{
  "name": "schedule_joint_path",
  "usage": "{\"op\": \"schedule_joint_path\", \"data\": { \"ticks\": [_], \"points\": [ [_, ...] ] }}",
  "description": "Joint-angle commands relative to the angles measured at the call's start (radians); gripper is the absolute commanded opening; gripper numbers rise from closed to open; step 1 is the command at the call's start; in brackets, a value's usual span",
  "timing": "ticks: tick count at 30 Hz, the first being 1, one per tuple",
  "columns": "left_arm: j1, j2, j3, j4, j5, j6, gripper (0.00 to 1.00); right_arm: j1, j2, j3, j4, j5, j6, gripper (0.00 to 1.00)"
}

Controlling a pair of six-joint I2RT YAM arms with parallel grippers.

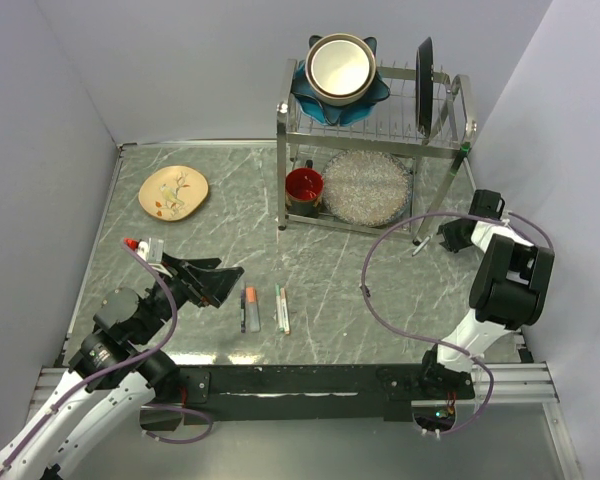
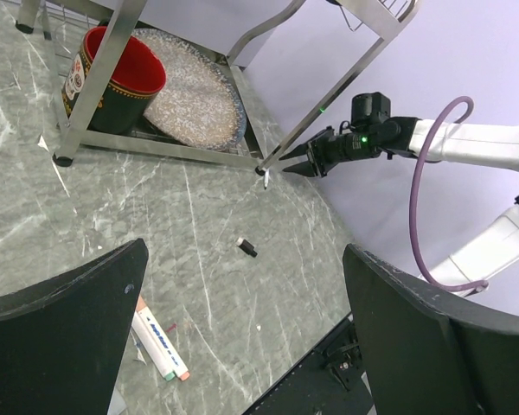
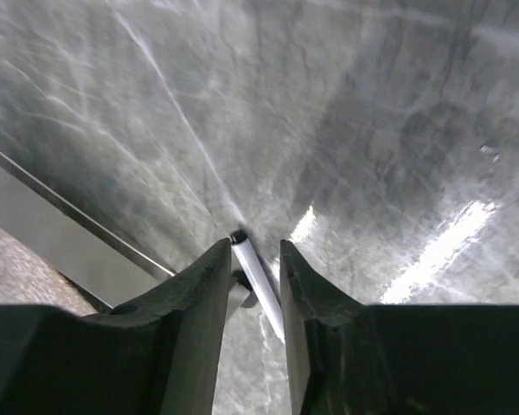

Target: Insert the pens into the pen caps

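My right gripper (image 3: pixel 254 245) is part open around a thin white pen (image 3: pixel 253 266) that lies slantwise between its fingers, low over the table by the rack's front right foot (image 1: pixel 418 240). The same pen (image 2: pixel 265 178) shows at the right gripper's (image 2: pixel 285 168) tips in the left wrist view. A small black pen cap (image 1: pixel 365 291) (image 2: pixel 247 247) lies alone on the table. Two pairs of pens (image 1: pixel 248 308) (image 1: pixel 282 309) lie near the front, with orange and green ends (image 2: pixel 175 374). My left gripper (image 1: pixel 220 282) (image 2: pixel 242 259) hangs wide open beside them, holding nothing.
A steel dish rack (image 1: pixel 375 140) stands at the back with a bowl (image 1: pixel 338 68), a black plate (image 1: pixel 424 72), a red mug (image 1: pixel 304 188) and a clear glass plate (image 1: pixel 365 187). A cream plate (image 1: pixel 173 190) lies back left. Grey walls close both sides.
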Motion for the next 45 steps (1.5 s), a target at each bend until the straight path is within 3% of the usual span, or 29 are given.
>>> {"op": "schedule_joint_path", "data": {
  "ticks": [1, 16, 21, 37, 45],
  "points": [
    [0.000, -0.008, 0.025, 0.006, 0.013, 0.017, 0.99, -0.003, 0.060, 0.079, -0.037, -0.048, 0.002, 0.39],
    [-0.001, -0.007, 0.020, 0.009, 0.015, 0.012, 1.00, 0.004, 0.163, 0.167, -0.099, -0.108, -0.066, 0.41],
    [-0.001, -0.002, 0.020, 0.013, 0.015, 0.009, 1.00, 0.032, 0.217, 0.246, -0.204, -0.117, -0.113, 0.41],
    [-0.001, -0.022, 0.017, 0.004, -0.019, 0.002, 0.99, 0.061, 0.257, 0.262, -0.304, -0.042, -0.179, 0.24],
    [0.000, -0.022, 0.020, 0.013, -0.011, -0.002, 0.99, 0.081, 0.258, 0.276, -0.364, -0.019, -0.250, 0.20]
  ]
}}
